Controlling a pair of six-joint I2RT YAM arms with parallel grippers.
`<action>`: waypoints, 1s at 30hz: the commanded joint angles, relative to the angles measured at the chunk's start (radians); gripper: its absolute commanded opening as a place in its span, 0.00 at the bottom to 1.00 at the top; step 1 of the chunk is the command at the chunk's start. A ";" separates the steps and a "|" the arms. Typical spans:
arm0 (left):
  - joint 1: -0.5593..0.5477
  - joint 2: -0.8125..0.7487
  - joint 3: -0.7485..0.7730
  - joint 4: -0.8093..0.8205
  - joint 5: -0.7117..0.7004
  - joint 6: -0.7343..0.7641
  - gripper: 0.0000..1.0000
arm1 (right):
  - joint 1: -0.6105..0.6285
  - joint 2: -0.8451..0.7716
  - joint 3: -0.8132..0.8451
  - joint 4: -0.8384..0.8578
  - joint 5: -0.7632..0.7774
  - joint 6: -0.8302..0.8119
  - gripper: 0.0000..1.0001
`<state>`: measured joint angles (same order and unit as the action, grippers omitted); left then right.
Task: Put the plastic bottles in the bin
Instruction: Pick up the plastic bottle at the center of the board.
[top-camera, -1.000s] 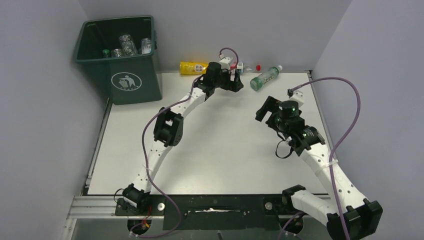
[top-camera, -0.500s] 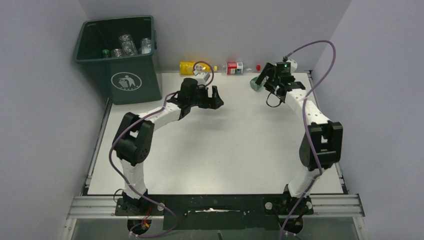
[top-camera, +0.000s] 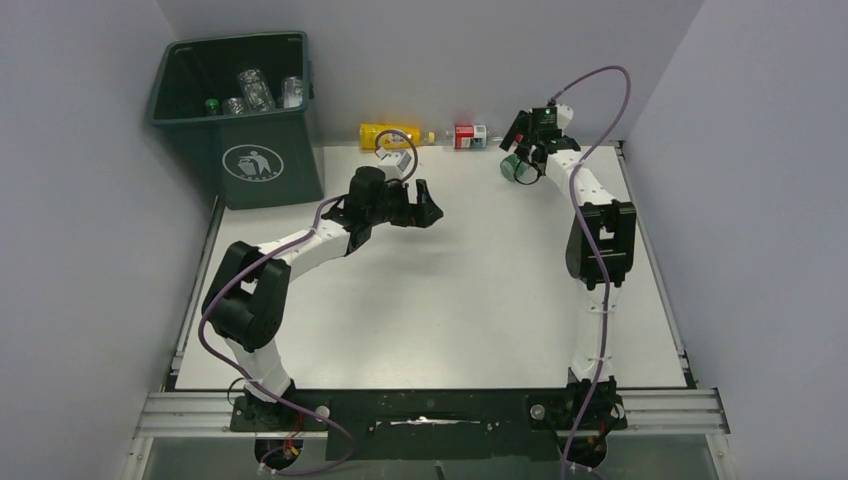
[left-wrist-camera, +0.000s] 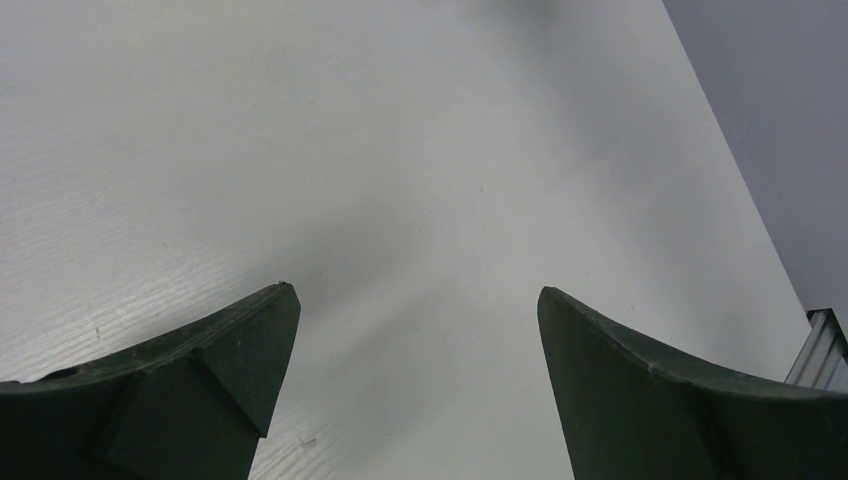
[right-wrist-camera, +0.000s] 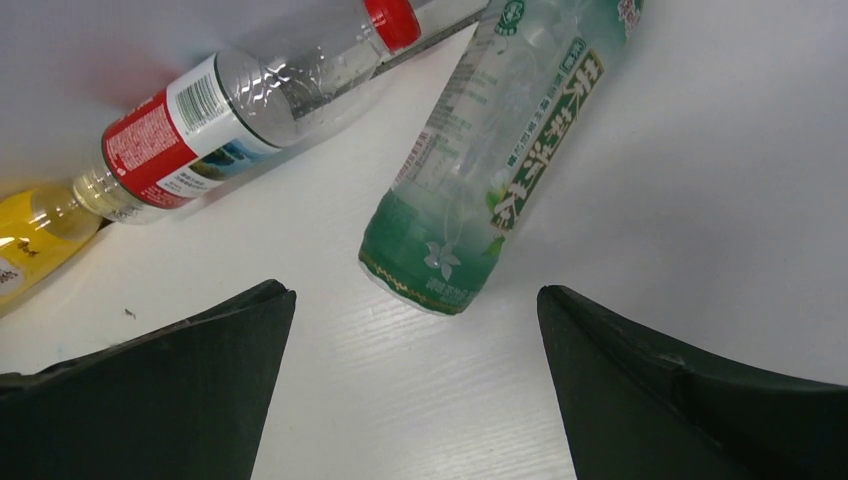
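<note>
Several clear bottles (top-camera: 255, 90) already lie in the bin (top-camera: 285, 150) at the desk's (top-camera: 450, 300) far left corner. Three are left along the far edge: a yellow bottle (top-camera: 385, 133), a red-labelled bottle (right-wrist-camera: 200, 125) and a green-labelled bottle (right-wrist-camera: 490, 180). The right jaws stand wide open and empty over the green one's base, not gripping it; the left jaws, equally wide and empty, hang over bare desk nearer the middle

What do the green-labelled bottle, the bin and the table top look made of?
Green-labelled bottle: thin clear plastic, glossy, see-through wall under printed label. Bin: moulded dark green plastic, dull sheen. Table top: white matte board with fine grain lines, perhaps laminate.
</note>
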<state>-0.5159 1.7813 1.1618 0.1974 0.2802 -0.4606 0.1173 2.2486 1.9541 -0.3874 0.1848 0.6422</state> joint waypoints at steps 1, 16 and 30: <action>0.001 -0.006 0.022 0.048 0.001 0.000 0.91 | -0.006 0.041 0.120 0.002 0.047 -0.006 0.98; 0.012 0.049 0.035 0.022 -0.004 0.027 0.91 | -0.022 0.142 0.164 0.006 0.070 0.010 0.98; 0.012 0.064 0.036 0.017 -0.007 0.039 0.91 | -0.035 0.214 0.223 0.013 0.055 0.003 0.99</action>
<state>-0.5087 1.8427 1.1618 0.1791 0.2756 -0.4389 0.0921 2.4535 2.1120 -0.4065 0.2241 0.6479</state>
